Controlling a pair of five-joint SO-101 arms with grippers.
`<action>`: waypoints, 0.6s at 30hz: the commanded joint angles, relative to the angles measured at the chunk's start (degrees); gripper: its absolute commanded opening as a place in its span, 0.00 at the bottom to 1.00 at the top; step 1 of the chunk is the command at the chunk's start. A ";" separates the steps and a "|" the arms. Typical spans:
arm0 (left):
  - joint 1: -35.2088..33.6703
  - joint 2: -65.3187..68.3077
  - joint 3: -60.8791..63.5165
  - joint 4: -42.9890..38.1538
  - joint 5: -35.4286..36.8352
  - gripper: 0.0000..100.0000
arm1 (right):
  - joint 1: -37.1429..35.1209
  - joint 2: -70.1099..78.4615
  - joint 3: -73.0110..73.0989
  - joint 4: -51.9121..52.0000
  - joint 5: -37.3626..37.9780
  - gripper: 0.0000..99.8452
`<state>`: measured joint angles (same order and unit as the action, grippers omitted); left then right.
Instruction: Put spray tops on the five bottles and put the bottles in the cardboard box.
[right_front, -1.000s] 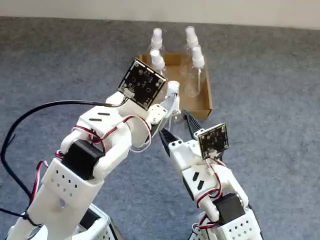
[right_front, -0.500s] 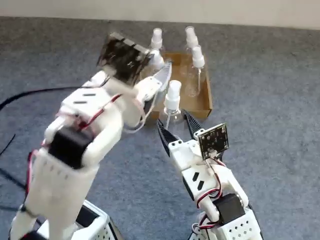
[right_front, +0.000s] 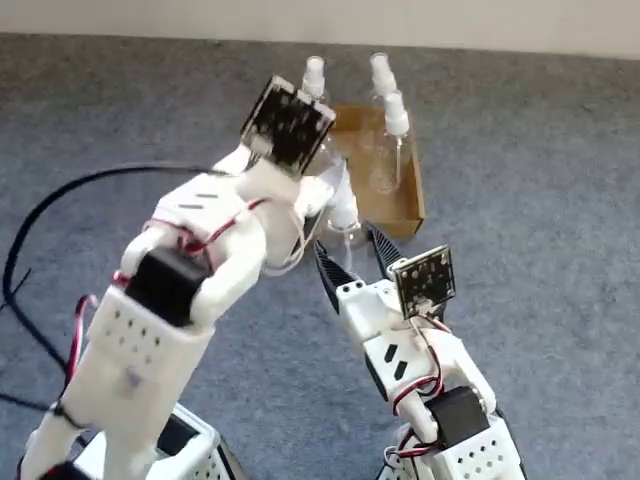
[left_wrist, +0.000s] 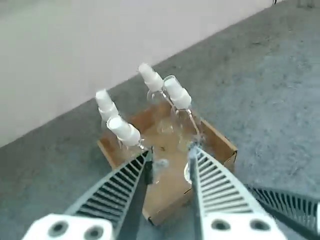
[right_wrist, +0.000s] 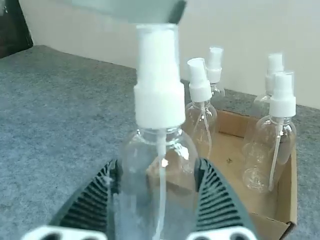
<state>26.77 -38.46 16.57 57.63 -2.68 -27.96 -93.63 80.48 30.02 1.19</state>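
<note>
Bottle (right_wrist: 157, 192) beside cardboard box (right_front: 410, 210) | your right gripper (right_wrist: 157, 170) clamps it | left gripper (left_wrist: 170, 150), jaws apart, returned over spray top (right_wrist: 159, 95) | retwist likely

Right gripper (right_front: 345, 238) around bottle (right_front: 345, 208) (capped), beside box (right_front: 409, 208)

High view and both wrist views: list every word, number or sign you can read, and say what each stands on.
No text can be read.
On the nearest bottle: none, clear and unlabelled.
On the other bottles: none.
On the cardboard box: none, plain.
On the circuit boards: marks too small to read.
</note>
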 joint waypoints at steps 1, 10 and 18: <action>1.71 -5.41 6.73 0.62 -2.73 0.12 | 0.75 -0.57 -1.01 -0.40 -0.35 0.00; -0.04 -6.73 -0.13 1.05 -2.99 0.12 | 1.36 -0.22 -1.27 -0.31 -0.35 0.00; -12.18 -6.81 -9.71 16.79 -2.99 0.12 | 6.20 6.90 -10.33 -0.40 -0.35 0.00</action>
<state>19.47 -44.44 10.15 69.49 -5.49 -23.03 -91.08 76.88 29.93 1.19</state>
